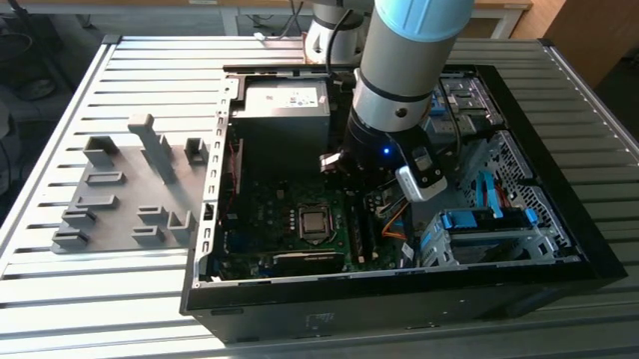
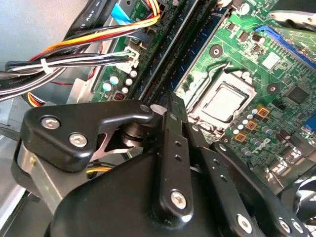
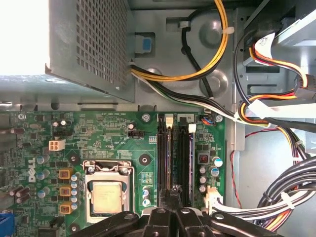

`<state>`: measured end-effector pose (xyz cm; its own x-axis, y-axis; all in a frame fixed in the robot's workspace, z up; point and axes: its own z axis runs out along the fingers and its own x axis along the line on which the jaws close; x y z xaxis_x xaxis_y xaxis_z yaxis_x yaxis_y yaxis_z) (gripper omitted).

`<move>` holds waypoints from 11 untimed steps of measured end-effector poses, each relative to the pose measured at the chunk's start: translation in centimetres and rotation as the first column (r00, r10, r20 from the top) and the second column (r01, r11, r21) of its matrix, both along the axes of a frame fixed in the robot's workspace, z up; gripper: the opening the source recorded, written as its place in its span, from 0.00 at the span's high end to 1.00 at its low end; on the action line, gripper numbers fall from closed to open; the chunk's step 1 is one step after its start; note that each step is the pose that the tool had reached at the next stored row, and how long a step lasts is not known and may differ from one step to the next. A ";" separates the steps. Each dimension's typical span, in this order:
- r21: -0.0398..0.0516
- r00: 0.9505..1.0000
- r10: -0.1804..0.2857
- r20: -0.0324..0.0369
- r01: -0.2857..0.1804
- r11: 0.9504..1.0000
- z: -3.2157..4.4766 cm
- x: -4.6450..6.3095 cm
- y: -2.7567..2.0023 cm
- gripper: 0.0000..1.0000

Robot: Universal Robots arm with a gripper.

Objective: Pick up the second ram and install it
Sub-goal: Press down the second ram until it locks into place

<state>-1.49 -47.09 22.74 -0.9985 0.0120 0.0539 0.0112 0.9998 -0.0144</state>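
Note:
My gripper (image 3: 174, 191) hangs inside the open computer case (image 1: 559, 247), its black fingers drawn together right above the two long dark memory slots (image 3: 175, 148) on the green motherboard (image 3: 44, 133). In the second wrist view the gripper (image 2: 168, 101) points down at the same slots (image 2: 168, 54). I see nothing held between the fingers. The second ram cannot be told apart from the dark slots seen edge-on. In the exterior view the arm's wrist (image 1: 390, 142) covers the far end of the slots (image 1: 361, 232).
The processor socket (image 3: 106, 195) lies beside the slots. A grey power supply box (image 1: 284, 105) fills the case's far corner. Bundled cables (image 3: 276, 113) and a drive cage (image 1: 489, 232) crowd the other side. A grey slotted holder block (image 1: 130, 194) stands on the ribbed table outside the case.

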 end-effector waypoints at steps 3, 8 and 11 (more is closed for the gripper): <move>0.000 1.000 0.000 0.000 0.000 1.000 0.00 0.0 0.00 0.89; 0.002 1.000 0.000 0.000 0.000 1.000 -0.41 0.0 0.00 0.89; 0.004 1.000 0.000 0.000 0.000 1.000 -0.65 0.0 0.00 0.89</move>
<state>-1.50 -47.10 22.09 -0.9985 0.0118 0.0540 0.0113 0.9999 -0.0107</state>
